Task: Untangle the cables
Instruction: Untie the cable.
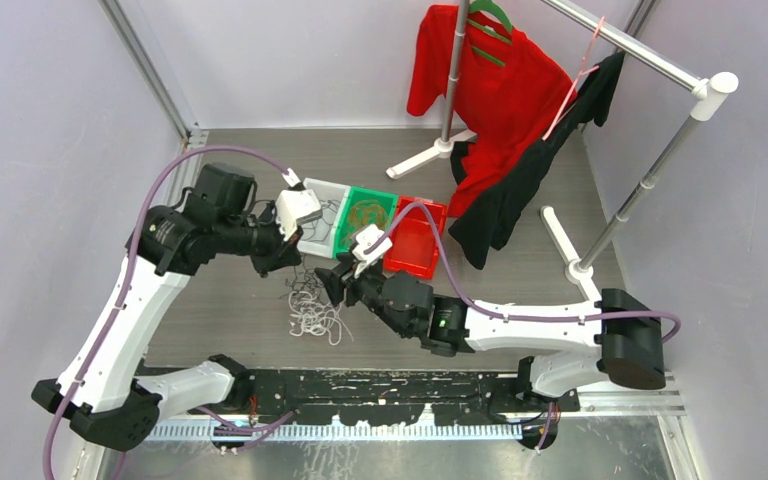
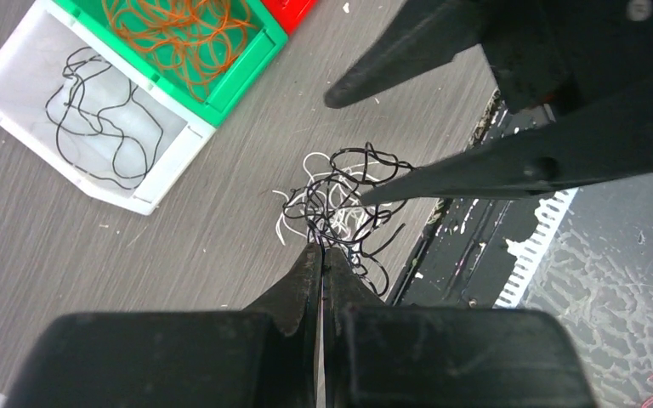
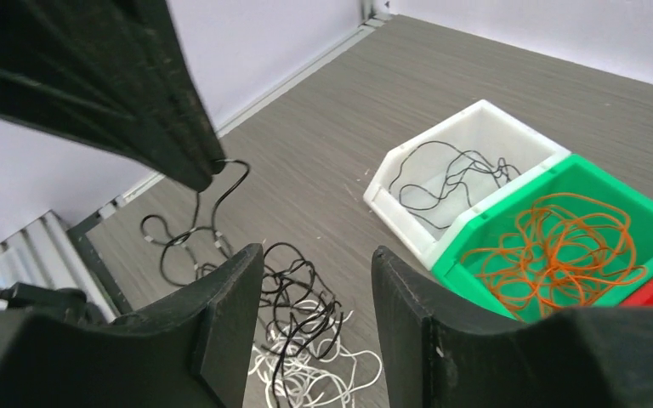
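My left gripper (image 2: 321, 253) was pinched shut on one thin black wire (image 3: 244, 170). The wire was drawn up out of the loose tangle of curly black wires (image 2: 340, 200), which hung in the air above the white wires on the grey wood-grain table (image 2: 136, 255) near its front edge, apart from the bins. My right gripper (image 3: 316, 253) stood partly open, nothing between its fingers, just beside the left tips.

I judged the main risk to be that the held strand ran down into the knots. A hasty pull would tighten the whole bunch instead of freeing one wire. The thin strand could also slip out of my pinch. If my right fingers closed carelessly they might catch several strands at once, or knock against the left tips, being so near.

My left arm reached in from the left, wrist pitched down over the tangle. My right arm stretched low from the right, pointing towards it. Beyond sat the white plastic bin (image 3: 523, 127) holding one black wire, and the green plastic bin (image 3: 451, 268) holding orange ones.
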Robot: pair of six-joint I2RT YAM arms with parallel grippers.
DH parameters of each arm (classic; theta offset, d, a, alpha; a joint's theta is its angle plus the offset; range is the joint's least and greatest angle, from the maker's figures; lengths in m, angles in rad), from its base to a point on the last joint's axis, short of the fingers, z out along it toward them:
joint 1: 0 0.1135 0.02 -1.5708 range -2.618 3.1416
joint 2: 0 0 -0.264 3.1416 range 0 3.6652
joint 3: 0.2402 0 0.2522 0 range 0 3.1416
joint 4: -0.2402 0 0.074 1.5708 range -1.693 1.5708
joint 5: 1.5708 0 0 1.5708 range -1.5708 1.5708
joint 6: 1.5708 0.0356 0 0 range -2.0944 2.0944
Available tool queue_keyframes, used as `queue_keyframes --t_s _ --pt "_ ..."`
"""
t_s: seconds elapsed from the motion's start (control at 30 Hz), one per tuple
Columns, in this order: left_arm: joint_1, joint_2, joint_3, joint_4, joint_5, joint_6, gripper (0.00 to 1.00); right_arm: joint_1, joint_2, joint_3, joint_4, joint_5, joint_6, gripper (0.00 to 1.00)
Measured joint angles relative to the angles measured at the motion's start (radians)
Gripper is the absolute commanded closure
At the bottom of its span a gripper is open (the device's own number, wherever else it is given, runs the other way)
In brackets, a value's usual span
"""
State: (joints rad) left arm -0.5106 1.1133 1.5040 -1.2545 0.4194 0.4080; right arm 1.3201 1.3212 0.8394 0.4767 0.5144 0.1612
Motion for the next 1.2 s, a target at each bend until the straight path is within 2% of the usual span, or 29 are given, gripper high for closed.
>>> queue_keyframes --t_s 0.2,0.47,0.73,0.97,1.2 --pt "0.000 0.002 0.037 -0.023 0.031 0.019 1.00 0.000 0.029 0.028 0.002 0.043 -0.013 0.40" --pt "0.000 0.018 0.048 -0.047 0.053 0.031 1.00 0.000 0.074 0.034 0.000 0.055 -0.012 0.39" --pt "0.000 0.020 0.052 -0.051 0.053 0.053 1.00 -0.001 0.003 0.007 0.006 0.040 -0.013 0.35" --pt "0.000 0.020 0.052 -0.051 0.053 0.053 1.00 -0.002 -0.025 0.000 0.032 -0.064 0.016 0.35" --pt "0.000 0.020 0.054 -0.053 0.057 0.061 1.00 -0.002 0.021 0.019 0.037 -0.086 0.028 0.41"
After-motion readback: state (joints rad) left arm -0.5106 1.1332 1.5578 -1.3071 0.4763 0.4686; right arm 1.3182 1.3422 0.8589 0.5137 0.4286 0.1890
